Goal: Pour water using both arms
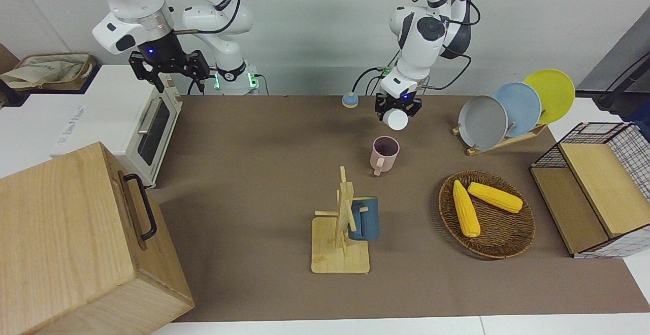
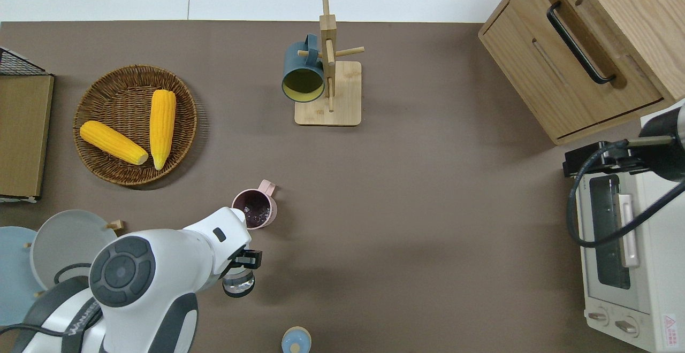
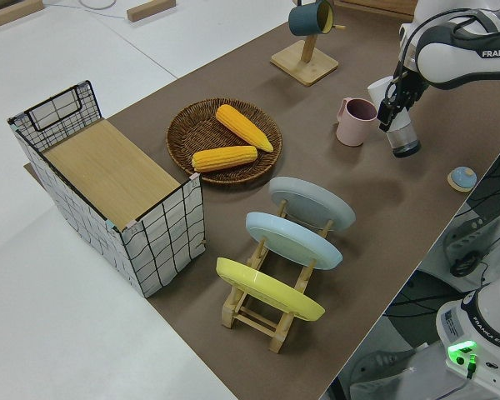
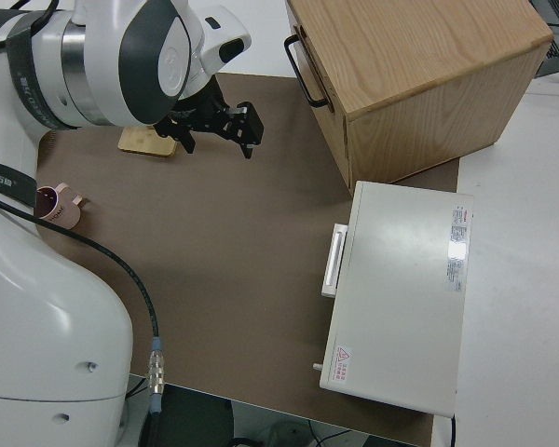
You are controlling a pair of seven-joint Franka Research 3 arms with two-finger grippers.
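While our left gripper [image 1: 397, 113] clamps a clear bottle [image 3: 402, 133] (tipped, at the pink mug's [image 2: 256, 209] six o'clock overhead), something dark already sits in the mug; pouring isn't underway. Our right gripper [image 1: 170, 71], jaws wide, is parked.

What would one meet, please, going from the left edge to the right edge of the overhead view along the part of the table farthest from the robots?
Round wicker basket holding two yellow corn cobs → dark blue mug → bamboo mug tree → oak cabinet with black handle.
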